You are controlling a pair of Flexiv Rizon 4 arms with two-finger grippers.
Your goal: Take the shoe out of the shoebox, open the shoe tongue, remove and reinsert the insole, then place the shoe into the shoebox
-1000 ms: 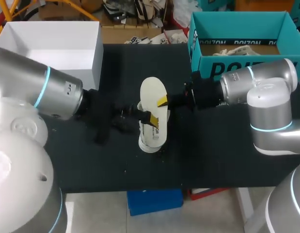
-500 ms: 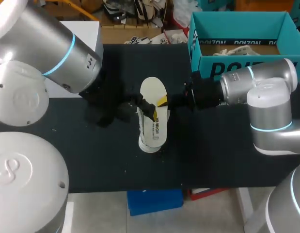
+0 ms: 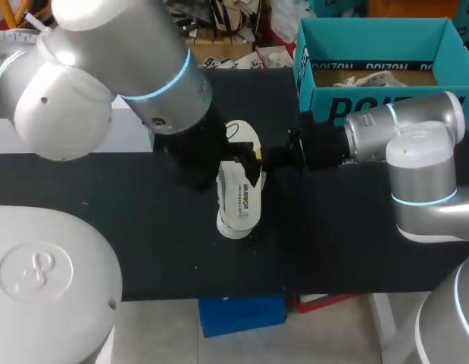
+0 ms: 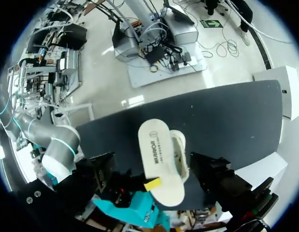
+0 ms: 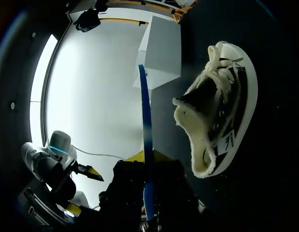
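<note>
- The shoe (image 3: 240, 199) is out of the teal shoebox (image 3: 325, 98) and lies on the dark bench (image 3: 355, 227), so I judge the first step done and the tongue-and-insole work to be the step in hand.
- The shoe stands upright on its sole. From above, its pale printed insole shows, and the right wrist view shows the fleece-lined opening and the white laces.
- The insole is out of the shoe, held above it.
- The right end effector (image 3: 258, 157) reaches in low from the shoebox side and grips the insole above the shoe.
- In the right wrist view the shoe sits just ahead of that end effector and a little to one side.
- The left arm (image 3: 143, 76) hangs high over the bench and hides its own end effector from the head view, but that one is open.
- The left wrist view looks straight down on the shoe, which lies below that end effector and apart from it.
- The next move likely calls for the left arm to come down to the insole while the right side holds it.
- The shoebox stands open just beyond the right arm, near the shoe but not touching it.
</note>
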